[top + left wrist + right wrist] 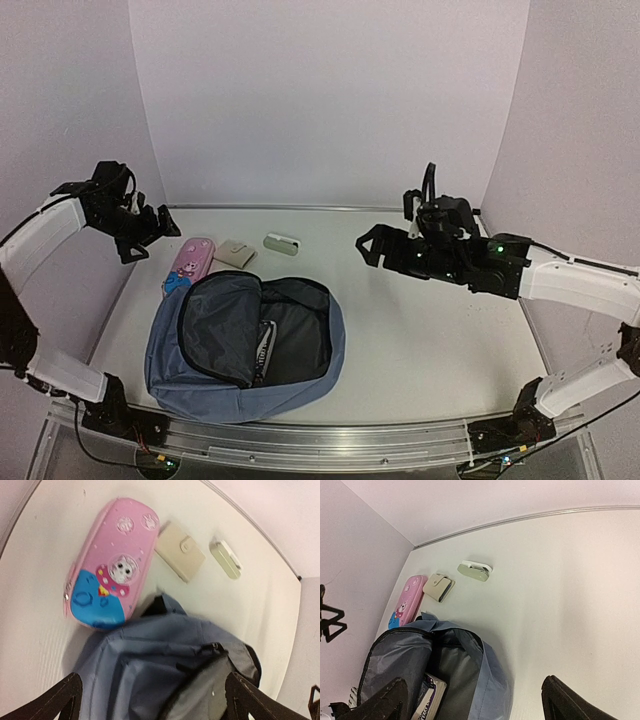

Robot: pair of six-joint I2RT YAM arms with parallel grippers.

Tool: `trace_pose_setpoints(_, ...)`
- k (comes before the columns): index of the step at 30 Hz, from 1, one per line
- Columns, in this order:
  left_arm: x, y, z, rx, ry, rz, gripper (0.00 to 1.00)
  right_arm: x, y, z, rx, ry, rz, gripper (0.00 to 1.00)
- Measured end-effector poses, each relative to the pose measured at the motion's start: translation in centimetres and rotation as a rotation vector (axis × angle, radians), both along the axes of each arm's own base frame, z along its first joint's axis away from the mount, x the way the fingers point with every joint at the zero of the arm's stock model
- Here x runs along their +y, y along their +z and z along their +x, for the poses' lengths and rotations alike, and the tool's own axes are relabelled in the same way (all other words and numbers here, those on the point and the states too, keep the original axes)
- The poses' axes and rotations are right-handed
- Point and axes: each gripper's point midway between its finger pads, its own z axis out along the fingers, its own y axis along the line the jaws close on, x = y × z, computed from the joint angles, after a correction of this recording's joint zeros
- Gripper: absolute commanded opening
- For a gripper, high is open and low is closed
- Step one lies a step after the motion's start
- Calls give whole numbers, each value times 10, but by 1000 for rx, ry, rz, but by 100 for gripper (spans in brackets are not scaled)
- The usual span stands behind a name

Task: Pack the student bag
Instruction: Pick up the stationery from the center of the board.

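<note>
The dusty-blue student bag [205,395] lies open at the front left of the table, with a book [265,348] inside; it also shows in the left wrist view [150,665] and the right wrist view [492,680], where the book [431,696] shows too. A pink pencil case [189,262] [112,565] [406,602], a beige wallet [235,254] [180,551] [439,586] and a pale green stapler [283,242] [226,559] [475,571] lie behind the bag. My left gripper [155,225] [150,700] hangs open and empty above the pencil case's left. My right gripper [375,245] [475,705] is open and empty, high above the table's middle right.
White walls close the table on the left, back and right, and a metal rail [330,440] runs along the near edge. The right half of the table [440,330] is bare white surface.
</note>
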Motion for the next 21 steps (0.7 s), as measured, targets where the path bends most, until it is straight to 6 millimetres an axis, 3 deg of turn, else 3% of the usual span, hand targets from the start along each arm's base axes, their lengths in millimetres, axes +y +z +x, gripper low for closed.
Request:
trace_pose_setpoints(4,35,-34,51,31,41,-47,100,-8,2,-7,1,-2,7,93)
trace_pose_setpoints(10,86,-98,90,104,110,-185,94,-17,14,-14,-3,-13,50,93)
trace_pose_setpoints(15,82,-140,110,130,57,-286,87,-20,17,-17,7,-20,76,93)
trace_pose_setpoints(21,71,-163,132,110,-25,-343,84,-21,14,-19,23,-24,82,93)
